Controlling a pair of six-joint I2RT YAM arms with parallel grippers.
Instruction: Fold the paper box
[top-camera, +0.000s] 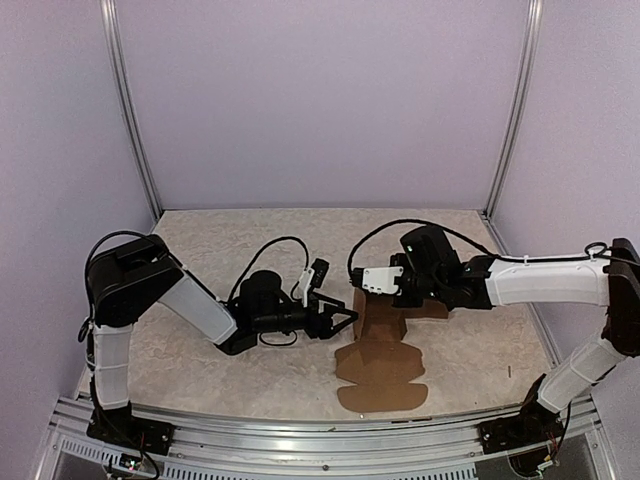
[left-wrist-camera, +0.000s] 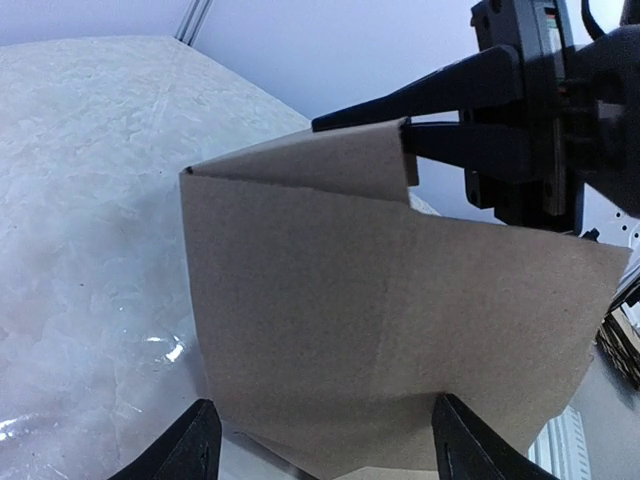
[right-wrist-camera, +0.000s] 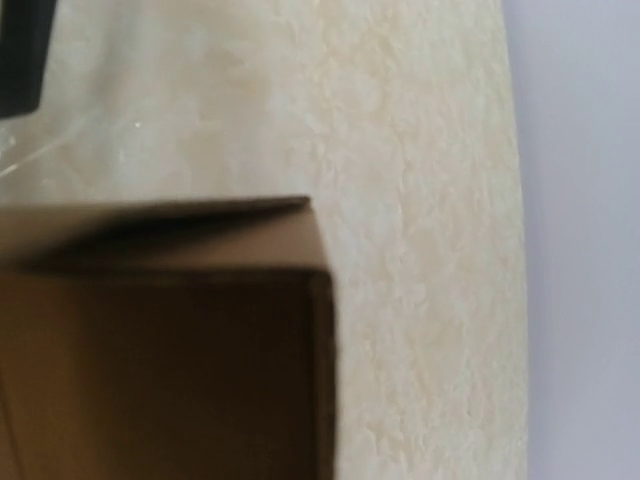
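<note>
The paper box (top-camera: 383, 352) sits center-right in the top view, half folded. Several panels stand up off the table (top-camera: 250, 240), and the rounded flaps lie flat toward the bottom of the frame. The right gripper (left-wrist-camera: 405, 123) is clenched on a raised panel's top flap. The left gripper (top-camera: 345, 318) is spread wide just left of it, holding nothing, with 2 fingers (left-wrist-camera: 190, 445) framing the panel's lower edge.

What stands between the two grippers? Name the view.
The paper box, raised, between the open left gripper and the right gripper pinching it; left wrist view.
</note>
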